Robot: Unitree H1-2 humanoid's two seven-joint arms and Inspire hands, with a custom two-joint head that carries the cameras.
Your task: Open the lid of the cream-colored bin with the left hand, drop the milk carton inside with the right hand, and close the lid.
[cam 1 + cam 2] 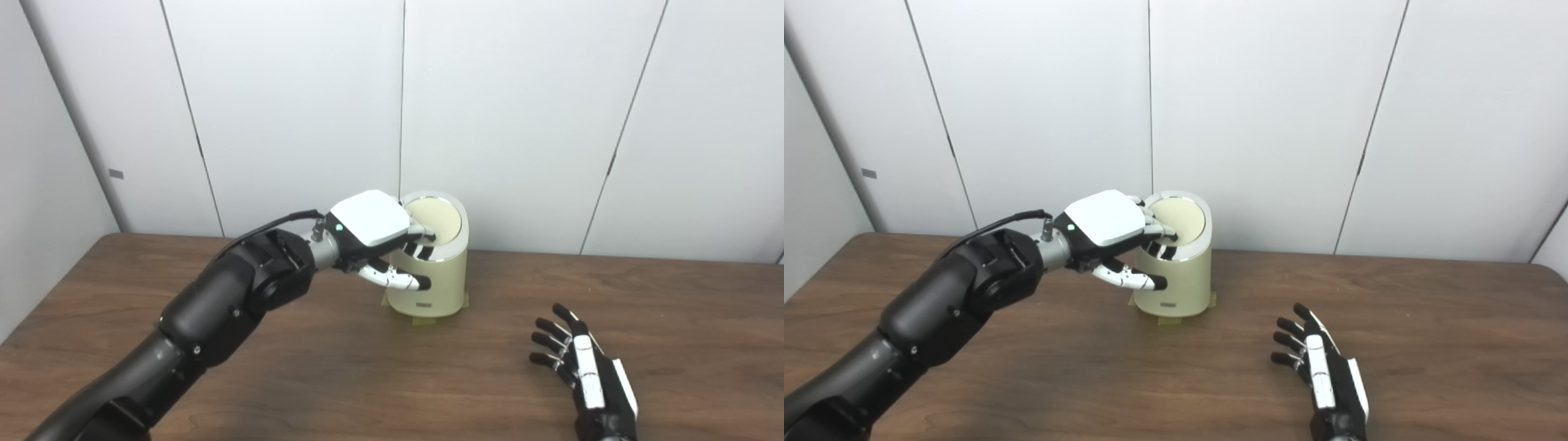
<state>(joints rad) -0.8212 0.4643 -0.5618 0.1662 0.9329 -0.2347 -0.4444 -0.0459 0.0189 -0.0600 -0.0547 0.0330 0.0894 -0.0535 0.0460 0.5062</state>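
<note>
While 1 bin (432, 278) stands near the table's (306, 380) back edge, left hand (373, 236) fingers rest on its lid (436, 222), holding nothing; right hand (582, 367) hovers splayed, empty, over bare wood.

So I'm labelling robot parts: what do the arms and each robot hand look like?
Both arms are glossy black. The left robot hand has a white back plate, green light, silver wrist and black cable; its fingers are white with black tips. The right robot hand is black with white strips.
</note>
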